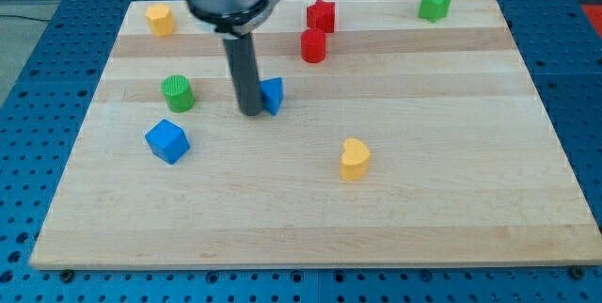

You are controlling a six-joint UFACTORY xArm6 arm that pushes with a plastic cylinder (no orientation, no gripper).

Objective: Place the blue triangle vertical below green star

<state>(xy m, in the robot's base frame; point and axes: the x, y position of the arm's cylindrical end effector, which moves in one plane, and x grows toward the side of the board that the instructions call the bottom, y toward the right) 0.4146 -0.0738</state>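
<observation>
Right now my tip (251, 112) sits on the left side of the blue triangle (273, 95), touching it or so close that I cannot see a gap, with the rod partly covering the block's left edge. That is the relation that matters: the green star (434, 4) stands at the far right corner of the board (451, 199), well apart from the triangle, so the spot below it lies off to my right, and the triangle is already on the side of the tip that faces there. I judge a push rightward would carry it the correct way; how near or far it ends can be trimmed later. The triangle's long axis I cannot make out, since half of it is hidden. The rod stands upright, straight down from the arm's grey end at the far left-centre. There is no hand to open or close here, only the bare rod, holding nothing. On the way right, the red cylinder (313, 46) and red star (321, 15) lie farther off, and the yellow heart (355, 159) nearer, so the lane between looks free.
</observation>
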